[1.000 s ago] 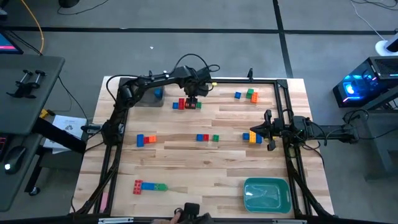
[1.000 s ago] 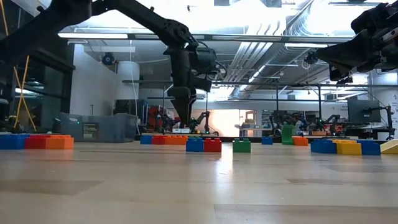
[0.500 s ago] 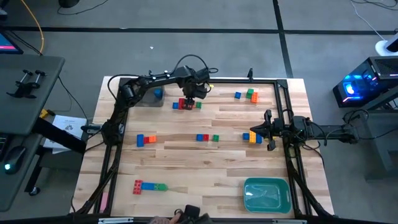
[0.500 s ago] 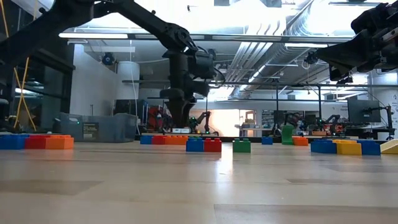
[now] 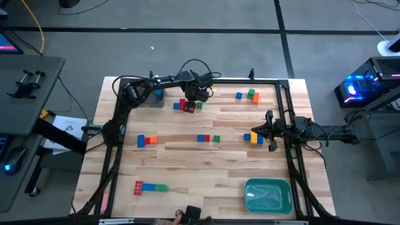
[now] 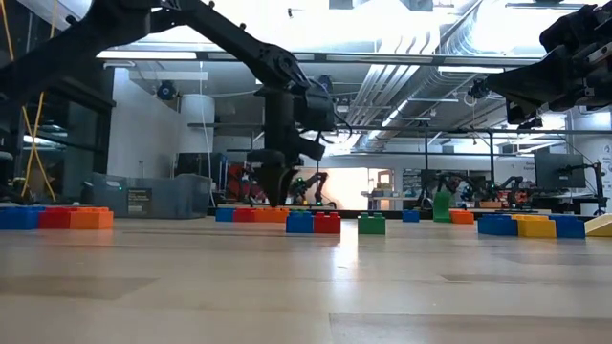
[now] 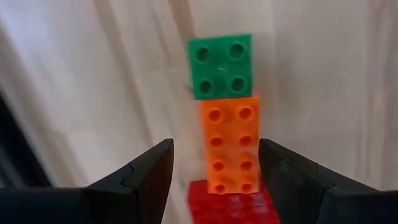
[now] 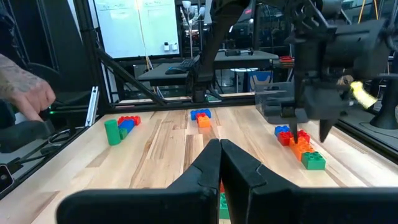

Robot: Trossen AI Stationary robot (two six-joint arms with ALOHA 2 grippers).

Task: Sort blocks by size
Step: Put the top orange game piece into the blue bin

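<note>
orange long block (image 7: 231, 144) lies flat on the wooden table (image 5: 187, 156), far side, left of centre. a green short block (image 7: 222, 66) touches one end of it, a red block (image 7: 231, 200) the other, the three in one row. same row in the high view, far edge, beside the grey bin (image 5: 149, 99).

left gripper (image 7: 214, 165) hangs over this row, fingers spread, one on each long side of the orange block, neither seen touching it. low view puts the tips close to the table surface. nothing held.

right gripper (image 8: 219, 163) waits over the right side of the table, fingers pressed together, empty, near a yellow and blue cluster (image 5: 256, 138).

other blocks scattered in small groups: three mid-table, three at left, a row near the front left, a few at far right. teal bin (image 5: 269, 195) at front right.

risks, as i judge them:
- the neighbours butt against the orange block. if they are clipped or jammed together, closing and lifting could drag green or red along, and mixed sizes go into one bin.
- fingers look slightly off centre along the block, nearer the red end. a grip there may let it pivot and slip on the lift.
- coming down further with a tip over the red block would press the row instead of straddling it.
- the grey bin is close; a wide swing could clip it.
</note>
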